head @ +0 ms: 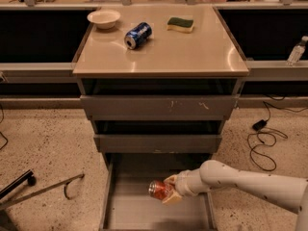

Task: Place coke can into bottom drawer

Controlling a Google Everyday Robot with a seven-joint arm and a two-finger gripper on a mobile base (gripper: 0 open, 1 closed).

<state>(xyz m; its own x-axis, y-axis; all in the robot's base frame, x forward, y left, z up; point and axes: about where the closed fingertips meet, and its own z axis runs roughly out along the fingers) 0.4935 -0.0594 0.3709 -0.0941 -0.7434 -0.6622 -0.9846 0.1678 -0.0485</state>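
The coke can (158, 189), red-orange with a silver top pointing left, lies sideways in my gripper (169, 190). My gripper is shut on it and holds it low inside the open bottom drawer (134, 211), over the middle-right of its flat grey floor. My white arm (240, 179) reaches in from the right, over the drawer's right wall. The two shallower upper drawers (159, 107) above are pushed in.
On the cabinet top (192, 52) lie a blue can (138, 35) on its side, a white bowl (104, 18) and a green sponge (180, 24). A black cable (262, 138) lies on the floor at right. A metal bar (43, 189) lies at left.
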